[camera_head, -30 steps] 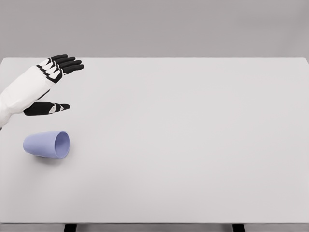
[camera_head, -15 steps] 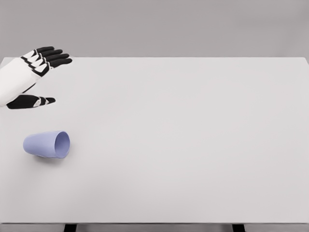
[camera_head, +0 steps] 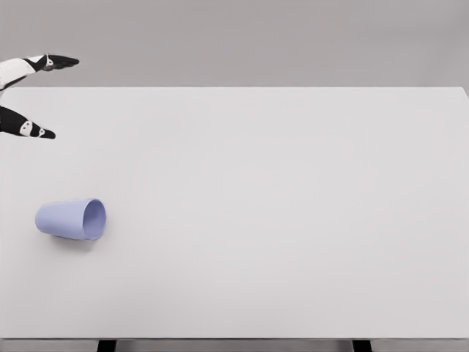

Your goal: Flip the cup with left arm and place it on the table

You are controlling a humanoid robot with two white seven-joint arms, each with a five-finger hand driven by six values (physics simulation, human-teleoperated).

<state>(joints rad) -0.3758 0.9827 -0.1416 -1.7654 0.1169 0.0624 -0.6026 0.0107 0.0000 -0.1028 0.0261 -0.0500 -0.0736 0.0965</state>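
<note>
Head view shows my left hand (camera_head: 26,95) spread open, holding nothing, at ten o'clock, well apart from the cup (camera_head: 71,218) lying sideways at eight o'clock on the table (camera_head: 293,191); a clumsy approach could roll it away.

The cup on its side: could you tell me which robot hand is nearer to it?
Left. The left robot hand is at the picture's upper left edge, beyond the cup and clear of it; the right is out of view.
</note>
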